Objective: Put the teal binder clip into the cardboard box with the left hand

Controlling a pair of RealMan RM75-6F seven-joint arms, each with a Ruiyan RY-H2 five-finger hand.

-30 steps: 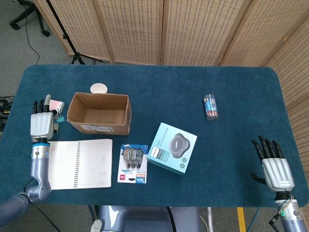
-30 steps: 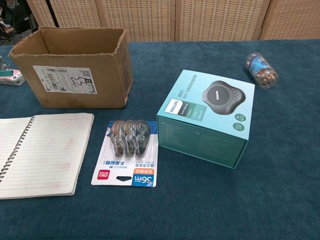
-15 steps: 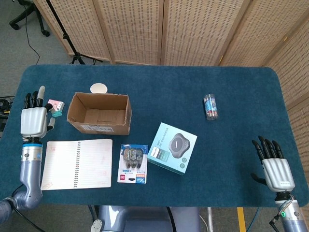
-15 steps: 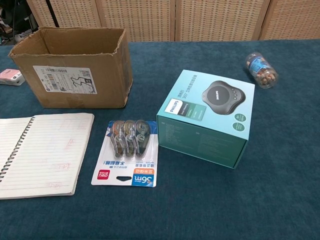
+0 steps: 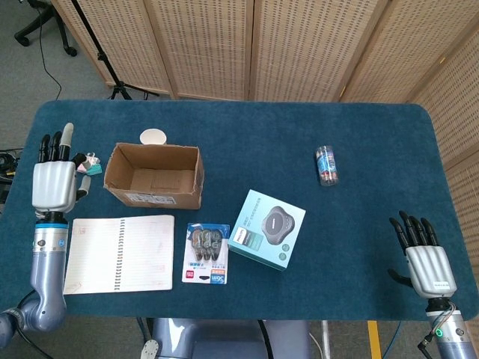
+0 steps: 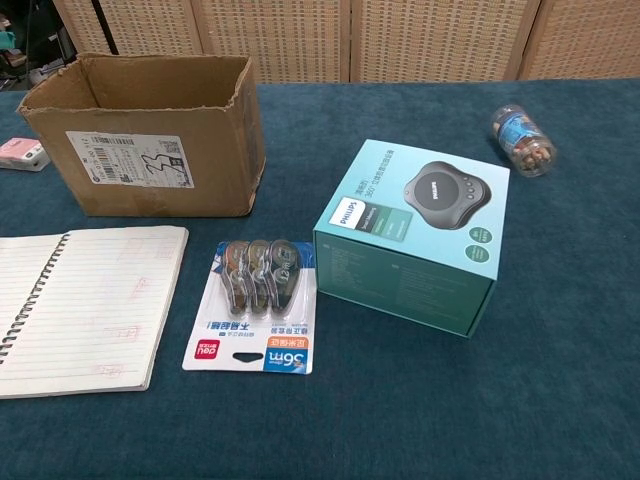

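The open cardboard box (image 5: 153,197) stands at the table's left, empty inside; the chest view shows its labelled front wall (image 6: 150,150). My left hand (image 5: 54,185) is raised just left of the box, fingers pointing up. It pinches the teal binder clip (image 5: 87,169) at its thumb side, level with the box's left wall. A teal bit at the top left edge of the chest view may be the same clip (image 6: 5,40). My right hand (image 5: 426,259) is open near the table's front right corner, with nothing in it.
A pink eraser (image 6: 20,152) lies left of the box. A spiral notebook (image 5: 120,253), a correction tape pack (image 5: 206,253) and a teal Philips carton (image 5: 267,228) lie in front. A white lid (image 5: 153,137) sits behind the box, a small jar (image 5: 326,164) far right.
My left hand has lifted off the table with the teal clip, which has left its spot by the pink eraser. The right hand has not moved.
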